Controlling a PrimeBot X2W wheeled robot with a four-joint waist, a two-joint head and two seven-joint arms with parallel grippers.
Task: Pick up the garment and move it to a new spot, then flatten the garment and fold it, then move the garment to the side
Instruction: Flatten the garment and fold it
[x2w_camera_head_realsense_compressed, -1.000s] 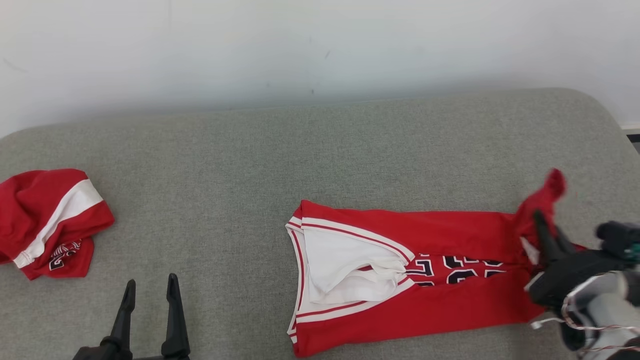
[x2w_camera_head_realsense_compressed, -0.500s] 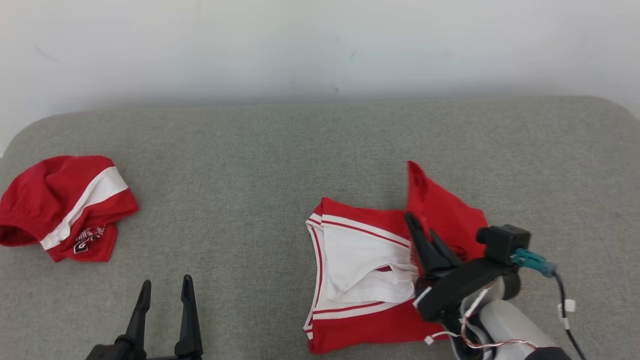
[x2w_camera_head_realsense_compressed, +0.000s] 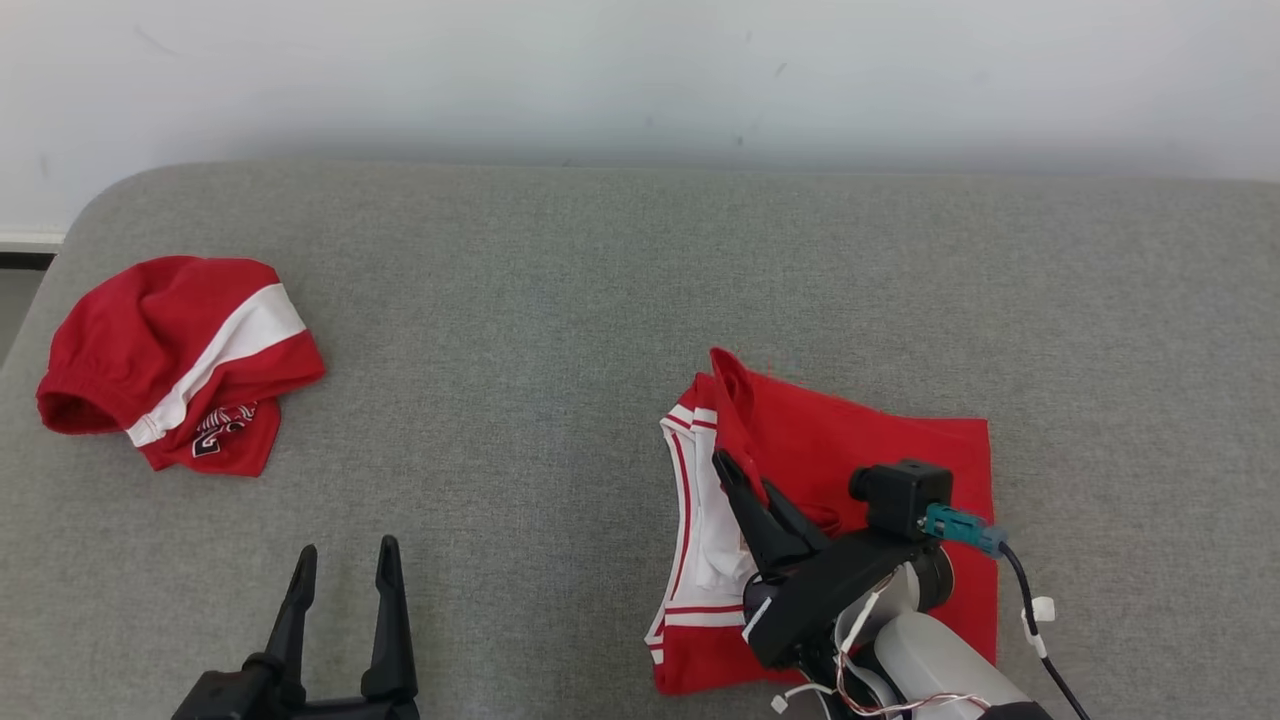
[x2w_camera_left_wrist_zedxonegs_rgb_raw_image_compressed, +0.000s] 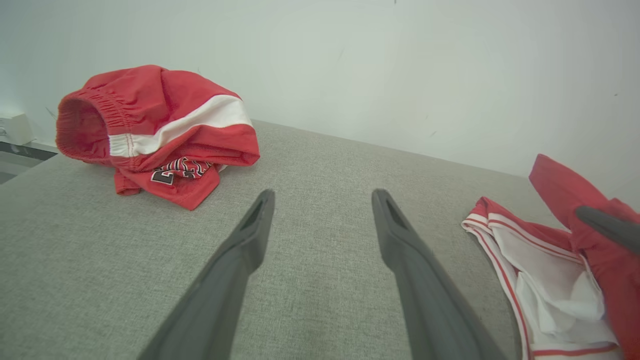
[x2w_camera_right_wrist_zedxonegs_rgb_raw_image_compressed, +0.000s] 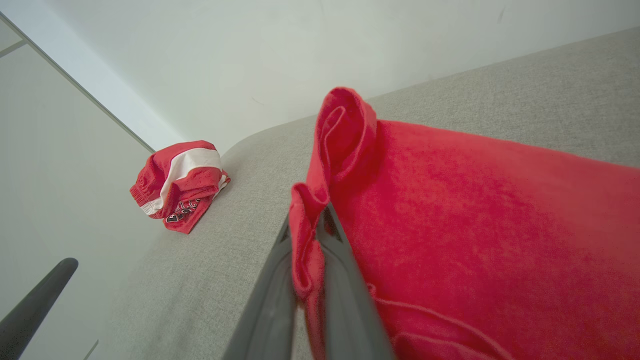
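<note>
Fold nearly done: the right gripper (x2w_camera_head_realsense_compressed: 745, 480), clamped on the jersey (x2w_camera_head_realsense_compressed: 870, 450), holds its hem doubled over toward 9 o'clock. The left gripper (x2w_camera_head_realsense_compressed: 345, 562) is open and empty. Release and the move aside remain.

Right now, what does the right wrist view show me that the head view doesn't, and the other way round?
Right wrist view: a fold of the red jersey pinched between the shut fingers of the right claw, its edge curling up past the tips. Head view: the jersey's whole folded outline, its white-trimmed end uncovered at the left, and the left claw open and empty, both fingers visible. Both: the jersey, the right claw on it, and the crumpled red-and-white garment lying apart toward the grey cushion's left end.
</note>
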